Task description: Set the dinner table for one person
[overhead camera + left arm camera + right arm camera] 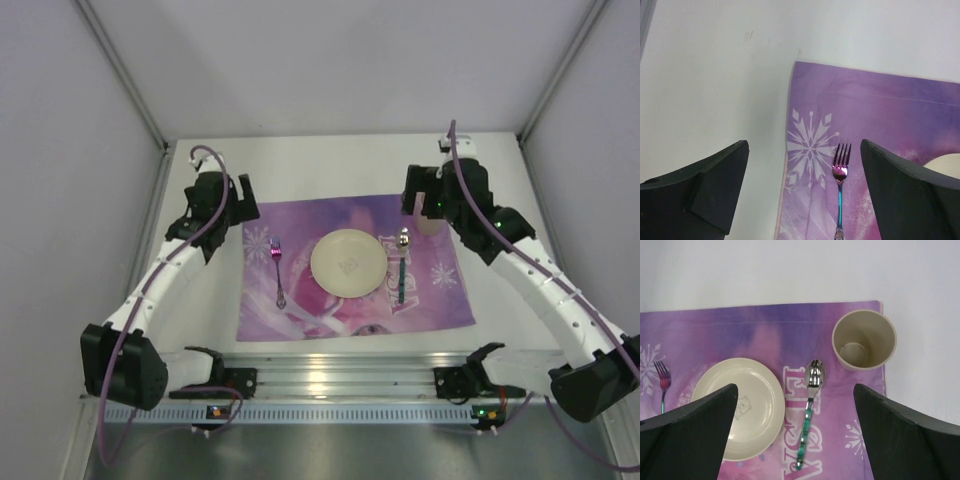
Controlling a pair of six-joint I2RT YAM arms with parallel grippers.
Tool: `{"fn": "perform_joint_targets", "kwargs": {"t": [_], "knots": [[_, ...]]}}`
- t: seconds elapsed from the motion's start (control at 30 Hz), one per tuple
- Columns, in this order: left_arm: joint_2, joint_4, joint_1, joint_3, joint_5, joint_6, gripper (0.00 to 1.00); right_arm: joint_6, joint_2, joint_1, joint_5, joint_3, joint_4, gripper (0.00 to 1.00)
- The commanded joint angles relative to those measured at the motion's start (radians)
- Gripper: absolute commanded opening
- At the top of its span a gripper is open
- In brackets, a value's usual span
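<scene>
The white dinner table (330, 165) carries a purple picture placemat (300, 225). On the mat lie a cream plate (348, 263) in the middle, a pink-and-blue fork (277, 270) to its left and a green-handled spoon (402, 265) to its right. A cream cup (864, 339) stands upright on the mat's far right corner. My left gripper (804, 150) is open and empty above the mat's far left corner, with the fork (839, 190) below it. My right gripper (795, 390) is open and empty above the mat's far right part.
A ribbed aluminium rail (340, 375) runs along the table's near edge between the arm bases. Grey walls close in the table on the left, right and back. In the top view, the right gripper (428, 198) partly hides the cup (428, 225).
</scene>
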Motion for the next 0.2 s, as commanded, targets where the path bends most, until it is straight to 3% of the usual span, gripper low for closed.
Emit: {"fn": "perform_joint_targets", "kwargs": {"t": [0.0,0.17], "knots": [[0.021,0.038,0.004,0.023,-0.052,0.025,0.99,0.000,0.004,0.007,0.020,0.054,0.034,1.00],[0.069,-0.018,0.008,0.057,-0.072,0.029,0.99,-0.020,0.015,0.008,0.020,0.077,0.018,1.00]]}}
